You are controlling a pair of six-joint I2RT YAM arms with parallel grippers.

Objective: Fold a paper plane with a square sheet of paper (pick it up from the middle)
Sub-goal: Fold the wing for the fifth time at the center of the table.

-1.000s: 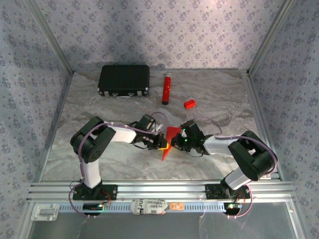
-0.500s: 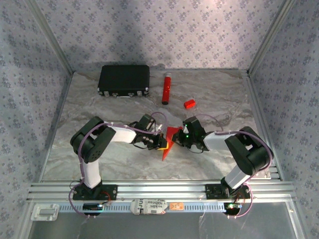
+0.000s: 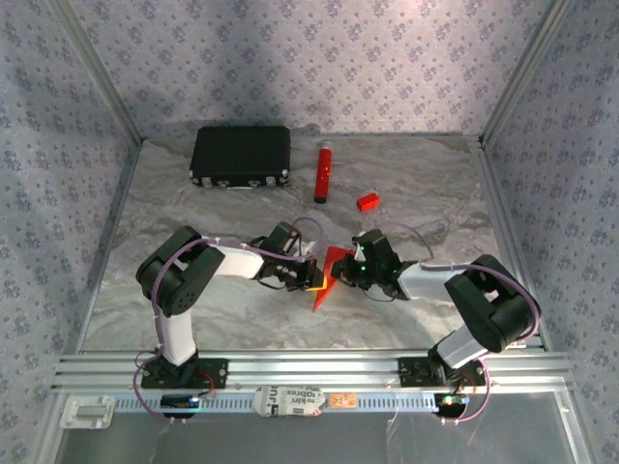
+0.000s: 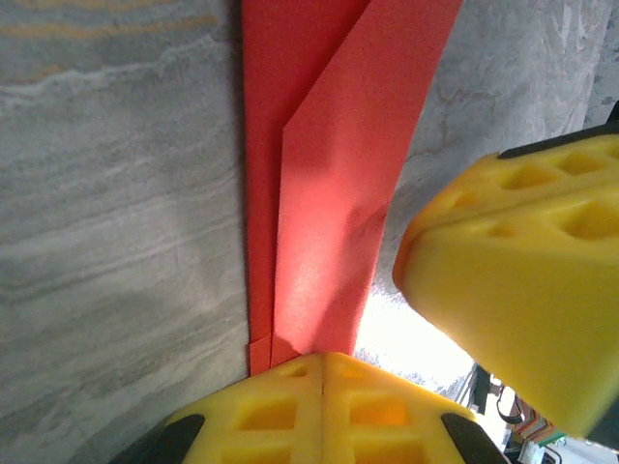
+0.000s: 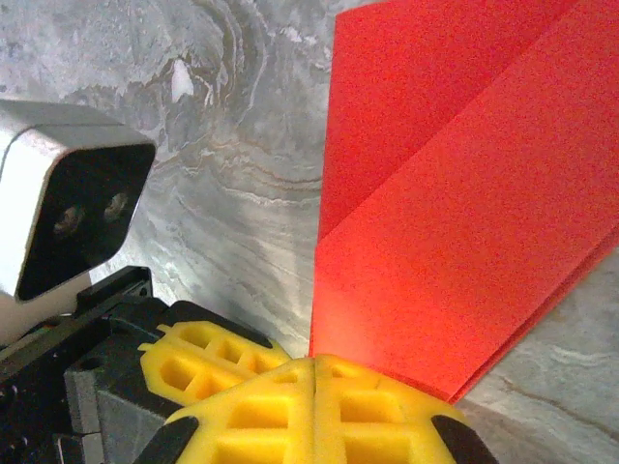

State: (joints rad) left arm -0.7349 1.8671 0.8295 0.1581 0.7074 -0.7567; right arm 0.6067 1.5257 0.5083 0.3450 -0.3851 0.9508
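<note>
Over a marbled grey desk (image 3: 213, 217) walled in floral paper (image 3: 290, 68), left pincer (image 4: 322, 360) and right pincer (image 5: 314, 360) clamp the paper plane (image 3: 326, 288). Wrist views crop its edges.

- Thin, matte, bright red sheet of paper (image 3: 329, 274), already folded into overlapping layers.
- From above, a narrow wedge: wider at the far end, tapering to a point toward the near edge, around the middle of the table (image 3: 426, 184).
- From the left wrist, sheet of paper (image 4: 329, 174) in two layers, a slanted folded edge lying over a long straight strip beneath.
- From the right wrist, sheet of paper (image 5: 455, 193) as one broad flap over another, a diagonal edge crossing between them.
- Pinched at one end by the left gripper (image 4: 322, 360) and at another edge by the right gripper (image 5: 314, 362), jaws pressed together on it.
</note>
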